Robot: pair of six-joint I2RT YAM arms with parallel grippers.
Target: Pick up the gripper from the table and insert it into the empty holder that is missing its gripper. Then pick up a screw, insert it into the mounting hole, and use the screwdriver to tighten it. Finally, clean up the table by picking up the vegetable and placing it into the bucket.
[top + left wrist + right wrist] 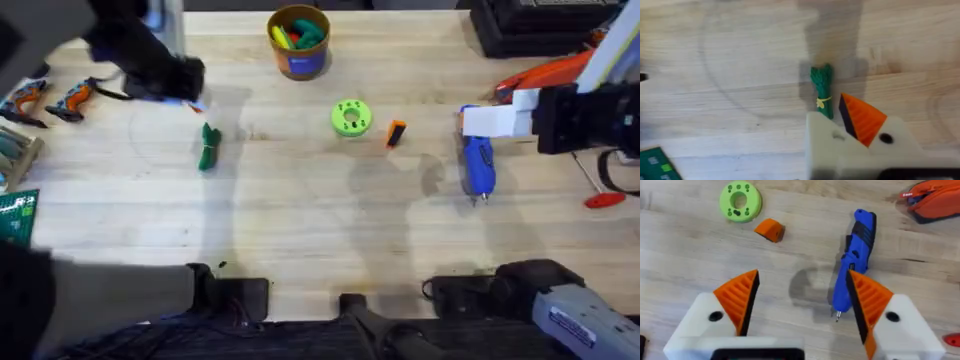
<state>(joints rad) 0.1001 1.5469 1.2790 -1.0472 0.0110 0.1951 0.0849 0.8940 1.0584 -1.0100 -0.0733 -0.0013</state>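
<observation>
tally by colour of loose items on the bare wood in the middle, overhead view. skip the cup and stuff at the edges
Green: 2, vegetable and round disc
Orange: 1, loose gripper piece
Blue: 1, screwdriver
Total: 4

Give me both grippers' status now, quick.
Left gripper: cannot be told, one pad missing.
Right gripper: open, empty, above the screwdriver.

Orange gripper (pixel 396 133) lies loose beside blue screwdriver (pixel 478 165); green vegetable (pixel 208 147) lies apart; bucket (pixel 298 42) upright.
</observation>
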